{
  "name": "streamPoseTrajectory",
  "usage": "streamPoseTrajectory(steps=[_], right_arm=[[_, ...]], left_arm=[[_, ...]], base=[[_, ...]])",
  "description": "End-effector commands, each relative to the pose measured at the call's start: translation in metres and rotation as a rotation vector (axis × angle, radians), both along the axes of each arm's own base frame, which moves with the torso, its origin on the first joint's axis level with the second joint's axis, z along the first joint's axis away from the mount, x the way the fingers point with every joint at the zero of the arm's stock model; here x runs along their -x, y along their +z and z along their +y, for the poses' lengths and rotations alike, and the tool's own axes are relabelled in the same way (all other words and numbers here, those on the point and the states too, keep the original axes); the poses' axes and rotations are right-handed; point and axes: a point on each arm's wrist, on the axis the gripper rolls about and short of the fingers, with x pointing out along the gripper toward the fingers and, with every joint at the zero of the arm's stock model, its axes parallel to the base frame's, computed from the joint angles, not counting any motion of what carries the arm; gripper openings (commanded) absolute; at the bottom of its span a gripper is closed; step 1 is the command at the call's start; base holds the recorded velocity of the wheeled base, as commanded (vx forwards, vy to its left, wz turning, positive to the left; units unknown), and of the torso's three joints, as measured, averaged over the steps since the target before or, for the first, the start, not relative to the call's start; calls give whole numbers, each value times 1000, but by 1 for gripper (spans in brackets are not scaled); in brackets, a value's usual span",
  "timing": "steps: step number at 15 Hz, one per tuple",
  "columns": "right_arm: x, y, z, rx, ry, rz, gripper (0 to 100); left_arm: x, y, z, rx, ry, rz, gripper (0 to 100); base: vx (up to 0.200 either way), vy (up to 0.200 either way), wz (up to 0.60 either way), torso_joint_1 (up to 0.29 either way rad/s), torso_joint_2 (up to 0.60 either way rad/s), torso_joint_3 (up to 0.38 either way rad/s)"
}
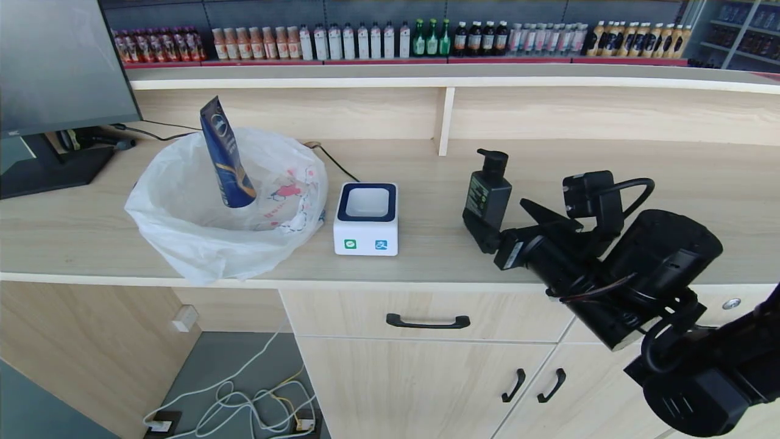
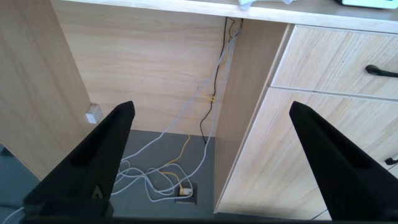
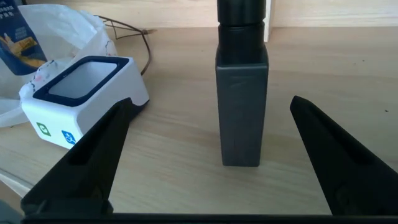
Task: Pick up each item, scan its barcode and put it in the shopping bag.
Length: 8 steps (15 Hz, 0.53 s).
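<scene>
Wooden counter [image 1: 426,183] | right end effector [image 3: 210,109] released, wide | pump bottle [image 3: 242,106] upright, centred just ahead

I am in a shop. Shelves of bottled drinks [image 1: 390,39] line the back wall. A scanner [image 1: 365,218] sits on my checkout counter [image 1: 609,177].

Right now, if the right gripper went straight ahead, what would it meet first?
Most likely the bottle, upright on the counter dead ahead of the open right gripper; nothing lies between them.
</scene>
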Motion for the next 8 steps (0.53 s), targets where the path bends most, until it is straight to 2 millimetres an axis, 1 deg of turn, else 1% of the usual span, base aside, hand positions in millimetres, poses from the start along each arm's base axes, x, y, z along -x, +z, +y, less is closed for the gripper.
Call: streamPoseTrajectory(steps=[1, 5, 8], right_arm=[[-7, 6, 4, 1, -3, 1, 100], [-12, 4, 6, 30, 2, 49, 100], [-14, 6, 8, 33, 2, 55, 100]], left_arm=[[0, 0, 0, 1, 0, 0, 100], [0, 0, 0, -1, 0, 1, 100], [0, 0, 0, -1, 0, 0, 100]], base=[[0, 0, 0, 0, 0, 0], [0, 0, 0, 0, 0, 0], [0, 0, 0, 0, 0, 0]])
